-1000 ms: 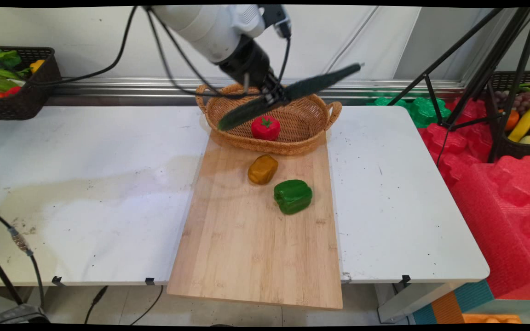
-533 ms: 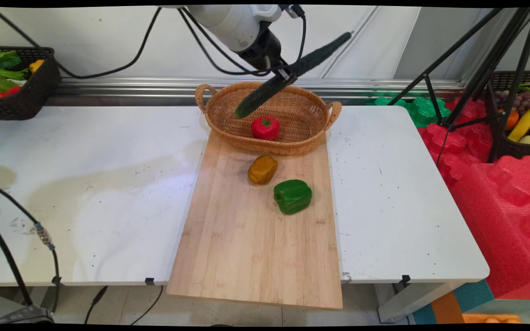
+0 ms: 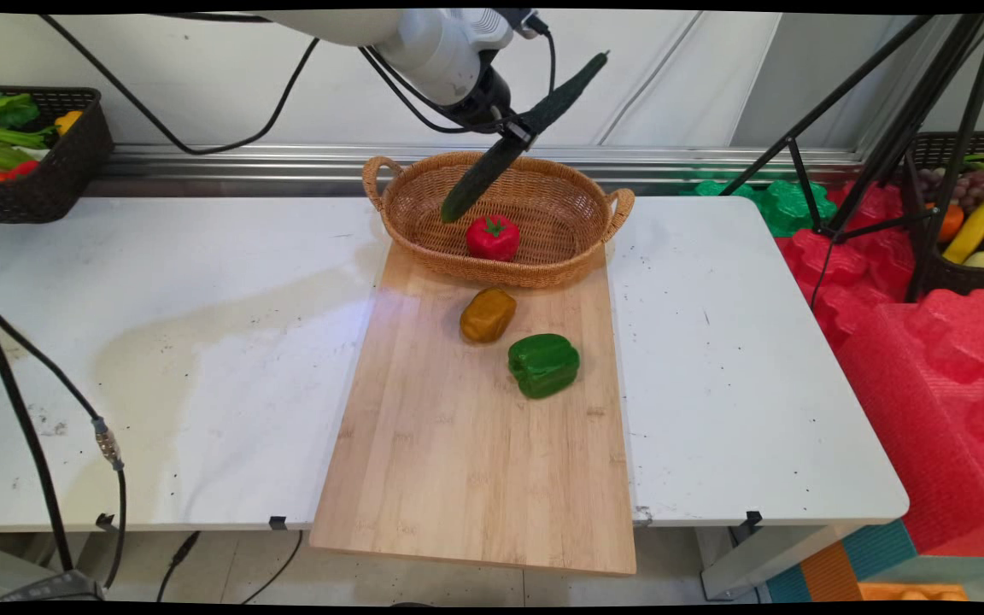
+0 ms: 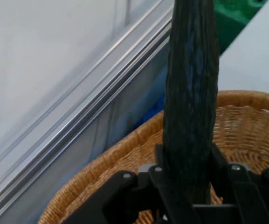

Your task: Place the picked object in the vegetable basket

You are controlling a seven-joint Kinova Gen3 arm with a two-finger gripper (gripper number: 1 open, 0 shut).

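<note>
White tabletop (image 3: 159, 282) fills most of the main view, with a pale wall and a metal rail behind it near the top of the frame. At upper centre the claw (image 3: 516, 132) is closed around the middle of a long dark green cucumber (image 3: 475, 179), its two fingers (image 4: 164, 177) pressed against either side of it. The cucumber hangs tilted in the air, its upper end toward the top of the frame and its lower end over the back left part of a woven basket (image 3: 577, 256), clear of the basket's floor. In the hand view the cucumber (image 4: 192, 93) rises from the claw (image 4: 190, 191) up through the frame, with the basket rim (image 4: 120, 154) curving behind it. A red tomato (image 3: 493, 237) sits in the basket, just below and right of the cucumber's lower tip. The basket rests on the far end of a wooden board (image 3: 466, 461), where a brownish-yellow potato (image 3: 488, 314) and a green pepper (image 3: 543, 365) lie near each other in the centre of the frame.
</note>
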